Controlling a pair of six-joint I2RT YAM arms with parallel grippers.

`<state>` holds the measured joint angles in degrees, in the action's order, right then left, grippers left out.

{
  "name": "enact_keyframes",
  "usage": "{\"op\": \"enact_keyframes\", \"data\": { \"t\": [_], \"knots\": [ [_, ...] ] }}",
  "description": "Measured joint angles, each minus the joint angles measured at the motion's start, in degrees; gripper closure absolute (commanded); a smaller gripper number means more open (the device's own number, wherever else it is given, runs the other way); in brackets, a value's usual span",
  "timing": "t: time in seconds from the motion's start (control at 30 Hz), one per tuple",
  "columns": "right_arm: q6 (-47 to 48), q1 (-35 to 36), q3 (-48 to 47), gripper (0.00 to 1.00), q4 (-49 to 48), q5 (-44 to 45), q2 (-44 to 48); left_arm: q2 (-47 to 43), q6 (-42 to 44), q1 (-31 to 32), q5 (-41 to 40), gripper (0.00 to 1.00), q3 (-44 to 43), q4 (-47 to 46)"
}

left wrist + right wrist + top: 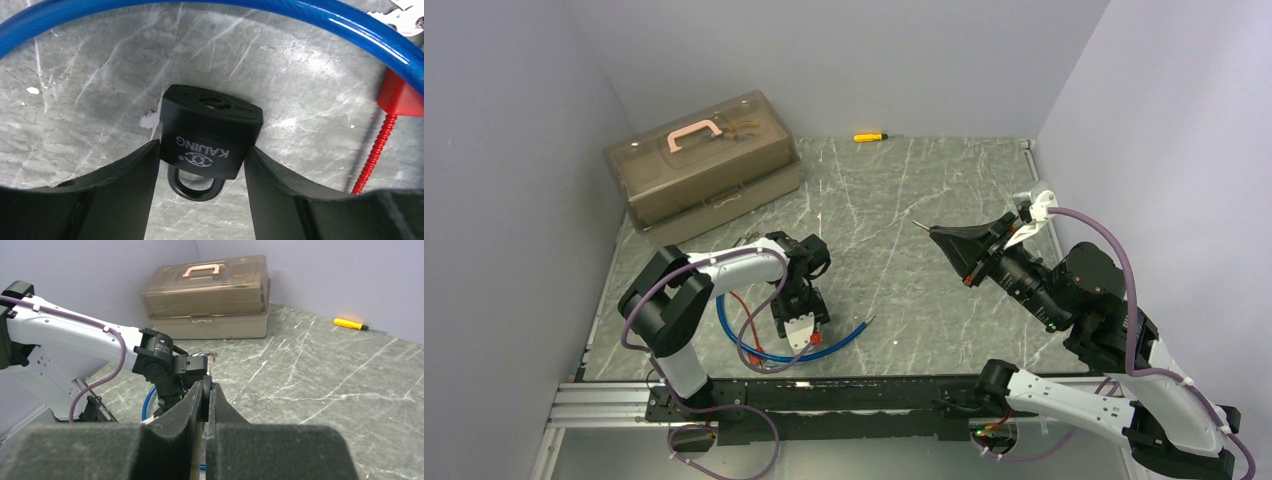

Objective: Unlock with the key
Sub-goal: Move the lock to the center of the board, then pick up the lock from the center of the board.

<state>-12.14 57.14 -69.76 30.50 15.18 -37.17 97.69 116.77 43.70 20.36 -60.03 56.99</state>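
Your left pincer (202, 150) pinches the padlock (210, 132) by its flanks. The shackle (195, 189) points back between the fingers, partly hidden by the body. Beyond arcs a blue cable (300, 17), cut off at both edges. Your right pincer (932, 232), well apart, is pressed together on the key (917, 225), of which only the tip shows.

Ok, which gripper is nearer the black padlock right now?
Left. The left gripper sits right at the black padlock, jaws against both its sides. The right gripper hangs well off to the right, above the grey marbled table, jaws shut.
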Motion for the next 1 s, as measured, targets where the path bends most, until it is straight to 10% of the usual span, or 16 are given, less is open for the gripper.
{"op": "enact_keyframes", "data": {
  "t": [0.17,1.0],
  "knots": [
    [-0.1,0.0,0.0,1.00,0.0,0.0,0.0,0.8,1.0,0.1,-0.3,0.04,-0.2,-0.7],
    [-0.2,0.0,0.0,1.00,1.2,0.4,0.8,3.8,-2.6,4.0,1.4,0.27,-6.6,-0.4]
  ]
}}
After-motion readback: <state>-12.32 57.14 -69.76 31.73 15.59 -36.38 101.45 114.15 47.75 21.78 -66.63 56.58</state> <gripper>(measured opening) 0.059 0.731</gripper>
